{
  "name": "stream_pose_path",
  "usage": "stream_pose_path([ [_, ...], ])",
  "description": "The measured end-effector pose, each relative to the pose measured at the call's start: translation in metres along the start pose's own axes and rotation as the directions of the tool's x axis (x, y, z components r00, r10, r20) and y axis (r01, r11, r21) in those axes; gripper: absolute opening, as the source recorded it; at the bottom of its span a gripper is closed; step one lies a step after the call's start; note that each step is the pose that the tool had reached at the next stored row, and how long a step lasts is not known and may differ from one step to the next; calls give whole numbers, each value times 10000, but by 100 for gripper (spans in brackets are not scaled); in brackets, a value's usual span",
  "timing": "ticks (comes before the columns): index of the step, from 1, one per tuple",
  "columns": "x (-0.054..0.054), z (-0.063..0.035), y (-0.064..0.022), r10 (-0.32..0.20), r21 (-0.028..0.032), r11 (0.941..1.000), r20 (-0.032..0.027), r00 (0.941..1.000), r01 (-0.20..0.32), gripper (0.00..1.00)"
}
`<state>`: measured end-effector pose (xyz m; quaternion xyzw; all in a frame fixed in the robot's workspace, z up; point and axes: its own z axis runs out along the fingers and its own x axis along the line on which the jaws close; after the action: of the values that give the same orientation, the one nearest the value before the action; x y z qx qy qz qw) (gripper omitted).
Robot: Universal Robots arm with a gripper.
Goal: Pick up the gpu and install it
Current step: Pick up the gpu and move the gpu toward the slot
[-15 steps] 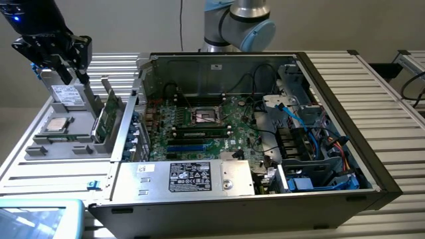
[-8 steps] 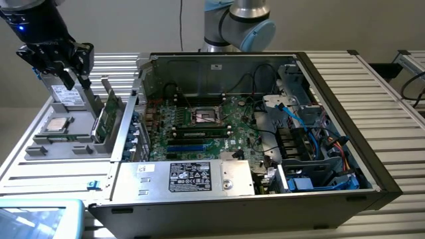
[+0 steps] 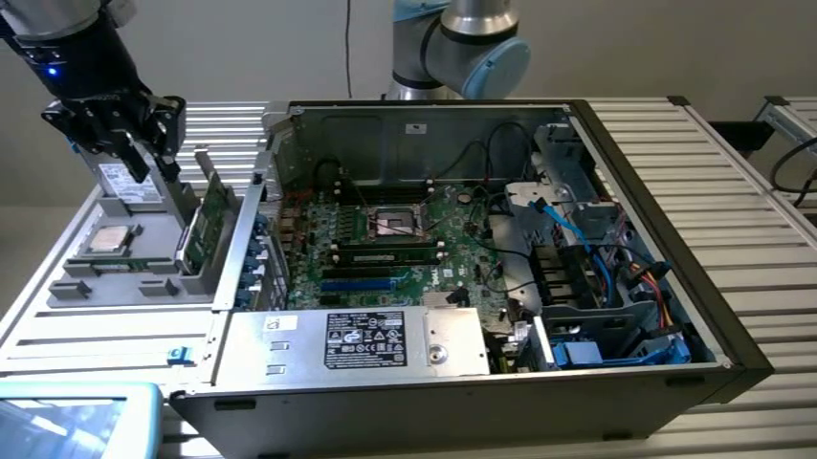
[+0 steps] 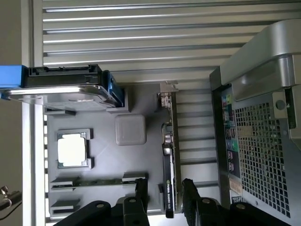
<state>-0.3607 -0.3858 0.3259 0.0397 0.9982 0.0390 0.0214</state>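
The black two-fingered gripper (image 3: 145,159) is held open and empty above the thin green circuit-board gpu (image 3: 205,222). The gpu is stood on edge in the grey moulded tray (image 3: 96,287), just beside the open computer case (image 3: 664,191). Its long axis is laid parallel to the case wall, with the bracket end turned toward the silver hard drive (image 3: 128,182).

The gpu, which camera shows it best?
The exterior view: the gpu stands upright in the grey tray, its green face showing. The wrist view sees it edge-on, a thin strip in line with the open gripper.
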Motion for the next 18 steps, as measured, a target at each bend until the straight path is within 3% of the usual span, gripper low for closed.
stream_pose_path([
  [8,-64,150,-7,63,-20,10000,4,10000,-63,44],
  [18,-59,329,-28,16,-85,10000,3,10000,-16,44],
])
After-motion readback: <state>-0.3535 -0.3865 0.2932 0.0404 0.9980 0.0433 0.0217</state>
